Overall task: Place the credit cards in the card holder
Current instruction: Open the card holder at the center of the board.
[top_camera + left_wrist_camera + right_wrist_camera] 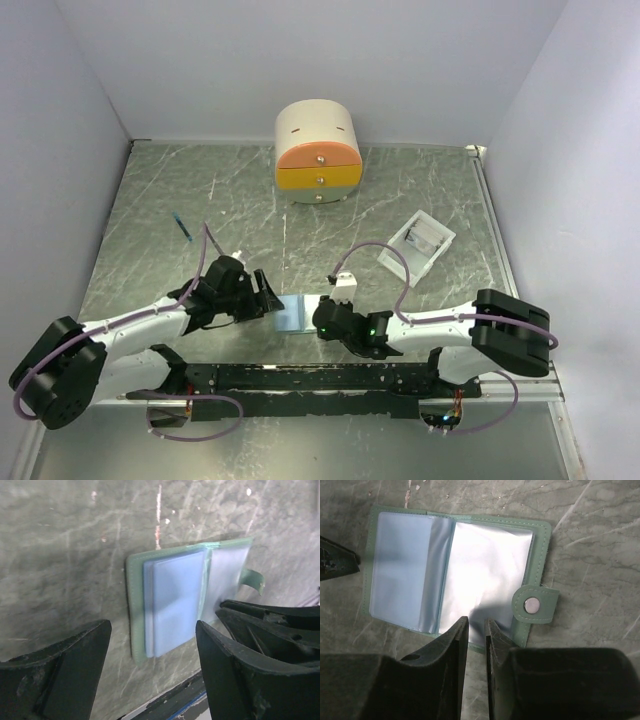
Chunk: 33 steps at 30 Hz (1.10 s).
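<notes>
Card holder (455,565) lies open between the left fingers (65,675), apart, and the right fingers (447,655), nearly together

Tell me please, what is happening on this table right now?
A grey-green folding card holder with pale blue translucent pockets lies open on the table. The left pincer hovers open at its left edge. The right pincer, almost shut, is at the edge of its clasp half; whether it pinches a pocket sheet I cannot tell. No card shows in the pockets.
</notes>
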Each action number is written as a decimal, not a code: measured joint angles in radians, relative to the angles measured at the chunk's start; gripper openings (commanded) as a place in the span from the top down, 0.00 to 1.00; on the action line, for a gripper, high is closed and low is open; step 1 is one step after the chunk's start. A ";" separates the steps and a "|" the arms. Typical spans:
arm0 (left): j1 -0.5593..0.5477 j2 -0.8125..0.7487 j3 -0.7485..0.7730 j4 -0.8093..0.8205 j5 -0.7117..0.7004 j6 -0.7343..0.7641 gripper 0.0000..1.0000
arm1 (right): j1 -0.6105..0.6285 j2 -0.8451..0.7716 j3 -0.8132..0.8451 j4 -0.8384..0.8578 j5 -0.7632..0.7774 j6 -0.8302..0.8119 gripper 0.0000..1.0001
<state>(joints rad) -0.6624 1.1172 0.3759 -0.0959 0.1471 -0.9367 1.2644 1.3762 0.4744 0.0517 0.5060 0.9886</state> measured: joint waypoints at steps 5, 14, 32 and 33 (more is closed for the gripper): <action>0.000 0.026 -0.052 0.150 0.077 -0.045 0.22 | 0.000 -0.010 -0.014 0.010 0.003 0.012 0.80; 0.000 0.030 -0.098 0.267 0.164 -0.126 0.27 | 0.000 -0.010 -0.019 0.019 0.003 0.021 0.81; 0.000 0.061 -0.091 0.266 0.168 -0.087 0.68 | -0.001 0.018 0.007 0.024 -0.009 -0.008 0.80; 0.000 0.060 -0.090 0.266 0.168 -0.084 0.71 | -0.001 0.021 0.012 0.022 -0.012 -0.015 0.79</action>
<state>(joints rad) -0.6624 1.1774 0.2859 0.1696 0.3153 -1.0203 1.2636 1.3975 0.4866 0.0738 0.4942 0.9733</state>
